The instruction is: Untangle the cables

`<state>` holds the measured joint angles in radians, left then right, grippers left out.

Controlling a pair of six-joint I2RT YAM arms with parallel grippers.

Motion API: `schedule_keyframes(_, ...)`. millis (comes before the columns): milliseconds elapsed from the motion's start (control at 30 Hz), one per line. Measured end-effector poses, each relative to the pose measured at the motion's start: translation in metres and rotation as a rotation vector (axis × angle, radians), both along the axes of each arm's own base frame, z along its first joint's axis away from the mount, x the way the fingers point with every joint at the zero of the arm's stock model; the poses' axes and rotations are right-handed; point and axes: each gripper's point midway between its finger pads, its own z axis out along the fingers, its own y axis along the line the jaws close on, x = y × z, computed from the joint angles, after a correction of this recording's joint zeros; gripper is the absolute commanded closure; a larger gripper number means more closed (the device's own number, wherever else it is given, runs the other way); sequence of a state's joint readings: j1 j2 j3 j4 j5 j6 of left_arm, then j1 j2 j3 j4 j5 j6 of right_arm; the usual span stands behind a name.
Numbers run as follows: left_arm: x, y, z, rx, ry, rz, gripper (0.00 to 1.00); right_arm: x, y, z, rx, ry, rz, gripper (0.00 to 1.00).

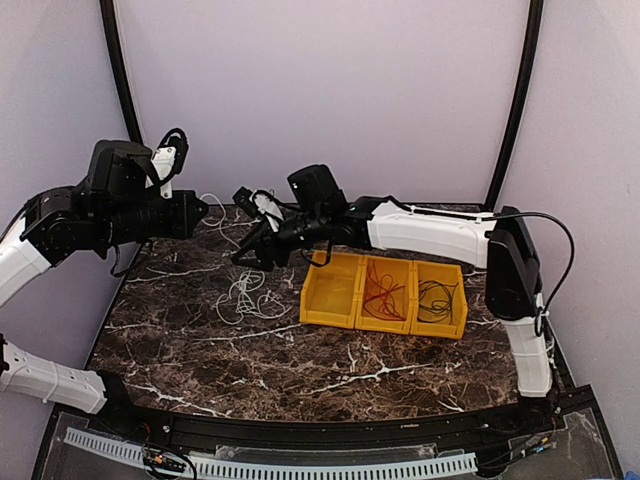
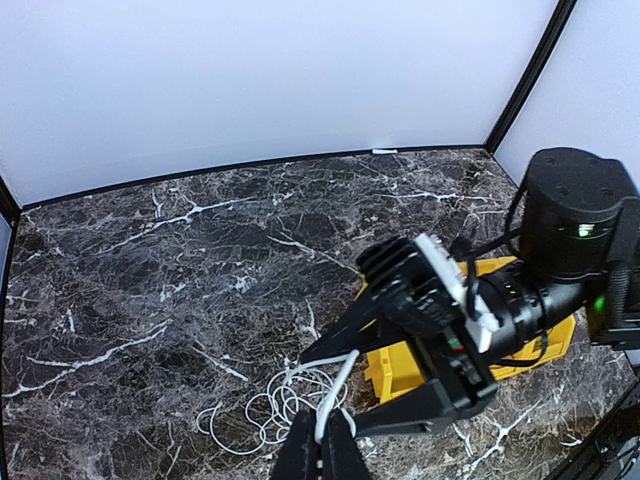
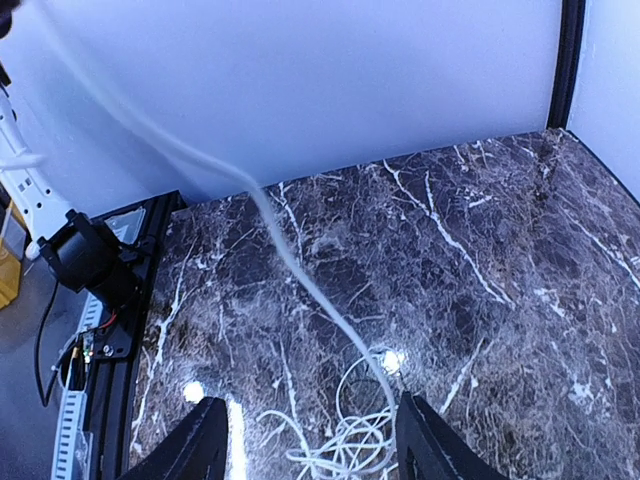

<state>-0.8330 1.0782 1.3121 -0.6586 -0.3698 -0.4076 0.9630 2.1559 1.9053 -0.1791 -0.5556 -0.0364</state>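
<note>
The white cable (image 1: 250,295) lies as a loose tangle on the marble table, and one strand rises from it to my left gripper (image 1: 203,211). The left wrist view shows that gripper (image 2: 322,442) shut on the white strand (image 2: 345,385) above the pile (image 2: 270,408). My right gripper (image 1: 256,250) hangs open just over the pile. Seen from its wrist, its fingers (image 3: 205,445) straddle the tangle (image 3: 350,440), and the slack strand (image 3: 300,270) passes close by the right finger. The red cable (image 1: 384,290) and the black cable (image 1: 438,298) each lie in a yellow bin.
Three joined yellow bins (image 1: 333,300) stand right of the pile; the leftmost holds nothing. The right arm's wrist (image 2: 560,250) reaches across above the bins (image 2: 392,372). Purple walls enclose the table on three sides. A black rail (image 1: 330,430) runs along the near edge.
</note>
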Motion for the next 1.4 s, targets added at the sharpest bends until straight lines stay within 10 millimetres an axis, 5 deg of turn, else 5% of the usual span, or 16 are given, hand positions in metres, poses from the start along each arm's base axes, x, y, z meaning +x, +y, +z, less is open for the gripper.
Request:
schedule_keyframes(233, -0.003, 0.003, 0.011, -0.022, -0.020, 0.000, 1.00, 0.009, 0.037, -0.037, 0.022, 0.095, 0.019, 1.00)
schedule_keyframes(367, -0.006, 0.009, 0.029, -0.027, -0.034, 0.004, 1.00, -0.008, 0.052, -0.072, 0.008, 0.155, 0.066, 1.00)
schedule_keyframes(600, -0.007, 0.017, 0.076, -0.018, -0.115, 0.008, 1.00, -0.043, 0.069, -0.034, 0.157, 0.127, 0.163, 0.91)
schedule_keyframes(667, -0.005, 0.018, 0.124, -0.109, -0.236, 0.019, 1.00, -0.047, 0.067, -0.039, 0.136, 0.152, 0.160, 0.90)
schedule_keyframes(800, -0.026, 0.047, 0.245, -0.360, -0.519, 0.051, 1.00, -0.053, 0.058, -0.117, -0.026, 0.261, 0.129, 0.88)
schedule_keyframes(967, -0.056, 0.081, 0.314, -0.517, -0.693, 0.074, 1.00, -0.068, 0.042, -0.198, -0.200, 0.379, 0.102, 0.86)
schedule_keyframes(1133, -0.053, 0.077, 0.322, -0.519, -0.717, 0.075, 1.00, -0.074, 0.043, -0.200, -0.207, 0.396, 0.107, 0.80)
schedule_keyframes(1400, -0.019, 0.039, 0.288, -0.413, -0.638, 0.059, 1.00, -0.077, 0.036, -0.189, -0.232, 0.382, 0.111, 0.62)
